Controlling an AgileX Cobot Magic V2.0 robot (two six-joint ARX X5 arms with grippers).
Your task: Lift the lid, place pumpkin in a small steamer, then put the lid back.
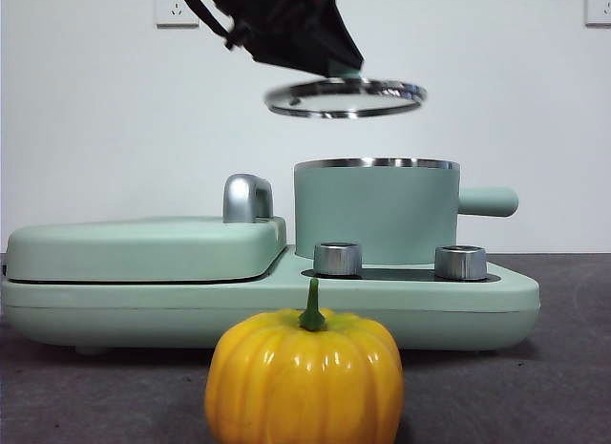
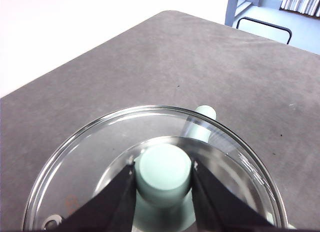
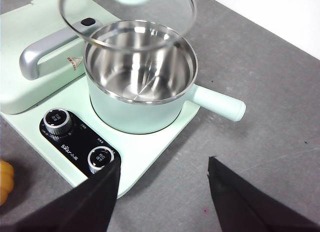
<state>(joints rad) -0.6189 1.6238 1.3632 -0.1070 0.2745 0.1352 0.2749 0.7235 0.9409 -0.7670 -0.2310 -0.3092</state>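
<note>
Grey table (image 3: 280,92) around open steamer (image 3: 142,100)

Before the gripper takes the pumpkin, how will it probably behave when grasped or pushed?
The pumpkin looks glossy and smooth, so the jaws may slip on it. Its rounded, ribbed body could roll or shift if pushed from one side. It seems to sit on a flattish base, so it probably stays upright until touched.
</note>
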